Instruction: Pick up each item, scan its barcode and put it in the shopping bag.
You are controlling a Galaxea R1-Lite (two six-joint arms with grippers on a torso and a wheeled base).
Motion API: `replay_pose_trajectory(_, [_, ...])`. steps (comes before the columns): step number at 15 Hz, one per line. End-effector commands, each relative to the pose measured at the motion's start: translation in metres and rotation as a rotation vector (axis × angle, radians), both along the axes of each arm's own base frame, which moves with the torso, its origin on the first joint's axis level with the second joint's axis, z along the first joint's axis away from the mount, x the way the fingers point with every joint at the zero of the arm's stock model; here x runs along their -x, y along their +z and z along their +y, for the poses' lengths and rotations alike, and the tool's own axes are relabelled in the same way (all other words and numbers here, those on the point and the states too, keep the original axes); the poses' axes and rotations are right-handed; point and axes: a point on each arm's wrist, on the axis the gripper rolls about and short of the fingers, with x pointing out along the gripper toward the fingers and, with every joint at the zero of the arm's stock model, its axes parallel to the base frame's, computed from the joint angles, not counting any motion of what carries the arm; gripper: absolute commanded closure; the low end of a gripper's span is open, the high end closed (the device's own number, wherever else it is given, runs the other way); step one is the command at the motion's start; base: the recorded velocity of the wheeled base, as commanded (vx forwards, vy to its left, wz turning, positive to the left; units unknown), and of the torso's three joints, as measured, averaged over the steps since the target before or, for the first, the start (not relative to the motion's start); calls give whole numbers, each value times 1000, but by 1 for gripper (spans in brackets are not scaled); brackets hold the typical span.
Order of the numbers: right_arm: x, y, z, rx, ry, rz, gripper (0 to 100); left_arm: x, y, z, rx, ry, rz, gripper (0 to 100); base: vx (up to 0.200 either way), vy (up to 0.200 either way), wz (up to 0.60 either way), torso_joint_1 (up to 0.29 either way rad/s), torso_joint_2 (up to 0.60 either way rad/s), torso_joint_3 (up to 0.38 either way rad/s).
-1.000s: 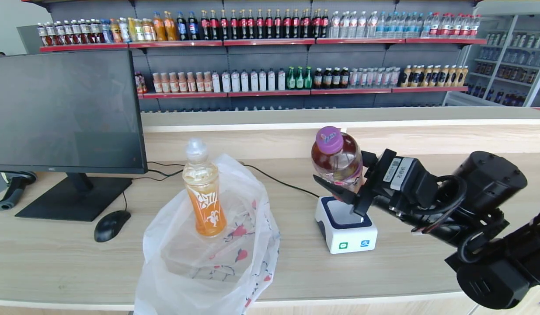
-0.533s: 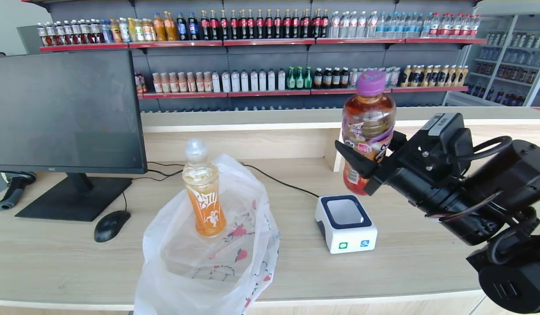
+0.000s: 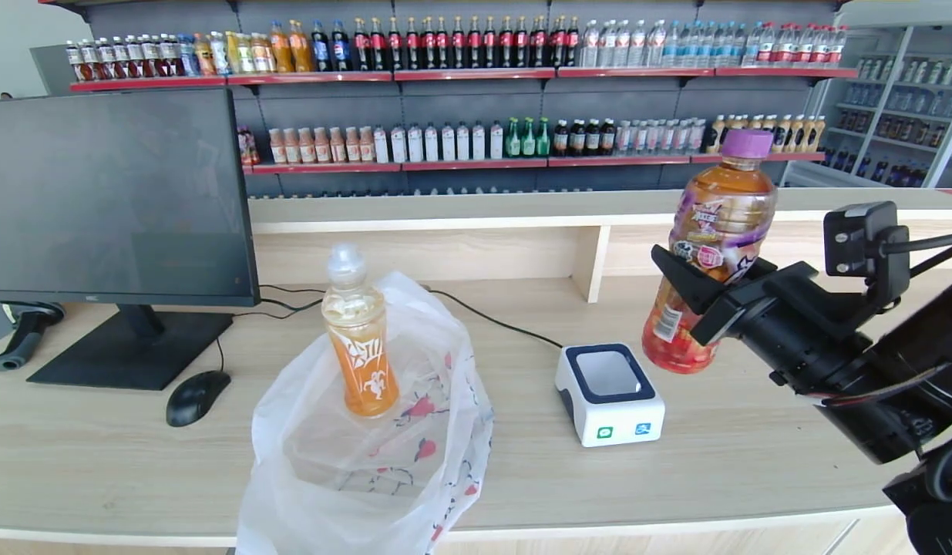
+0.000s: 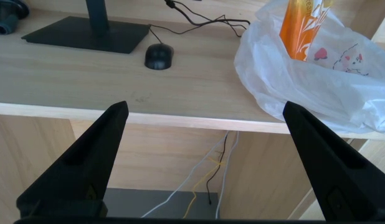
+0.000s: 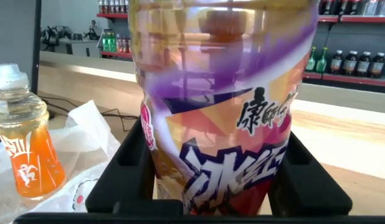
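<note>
While the right gripper point(image 3: 699, 297) grips the purple-capped tea bottle point(image 3: 713, 247) around its lower half, one finger point(image 3: 680, 279) crossing the label, the bottle hangs in the air above the counter point(image 3: 753, 462) – off to the right of the white barcode scanner point(image 3: 608, 393) and not touching it. It leans a little, cap tipped to the right. From the right wrist the bottle point(image 5: 223, 93) sits squarely between the two black fingers point(image 5: 125, 171). The shopping bag point(image 3: 368, 462) lies crumpled and open near the counter's front edge, left of the scanner, and an orange drink bottle point(image 3: 358, 343) stands upright at its mouth with plastic rising behind it. The left gripper point(image 4: 205, 168) hangs low in front of the counter edge, jaws spread wide and holding nothing – beyond it lie the mouse point(image 4: 159, 56) and the bag point(image 4: 323, 81). A dark monitor point(image 3: 113, 193) stands at the far left
</note>
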Motion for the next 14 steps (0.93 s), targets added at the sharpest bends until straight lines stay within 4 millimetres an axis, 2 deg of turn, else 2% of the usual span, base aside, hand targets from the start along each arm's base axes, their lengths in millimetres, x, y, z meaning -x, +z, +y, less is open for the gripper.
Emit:
replay_pose_trajectory(1, [0, -7, -8, 11, -29, 31, 100, 0, 0, 0, 0, 1, -1, 0, 0, 0, 0, 0, 0, 0])
replay_pose_trajectory(4, [1, -10, -8, 16, -29, 42, 100, 0, 0, 0, 0, 1, -1, 0, 0, 0, 0, 0, 0, 0])
replay_pose_trajectory(7, [-1, -12, -11, -1, -34, 56, 100, 0, 0, 0, 2, 1, -1, 0, -200, 0, 0, 7, 7, 2])
replay_pose_trajectory(11, [-6, -15, -9, -2, -33, 67, 100, 0, 0, 0, -1, 1, -1, 0, 0, 0, 0, 0, 0, 0])
replay_pose_trajectory(14, [-8, -14, -8, -7, -32, 62, 100, 0, 0, 0, -1, 1, -1, 0, 0, 200, 0, 19, 5, -7])
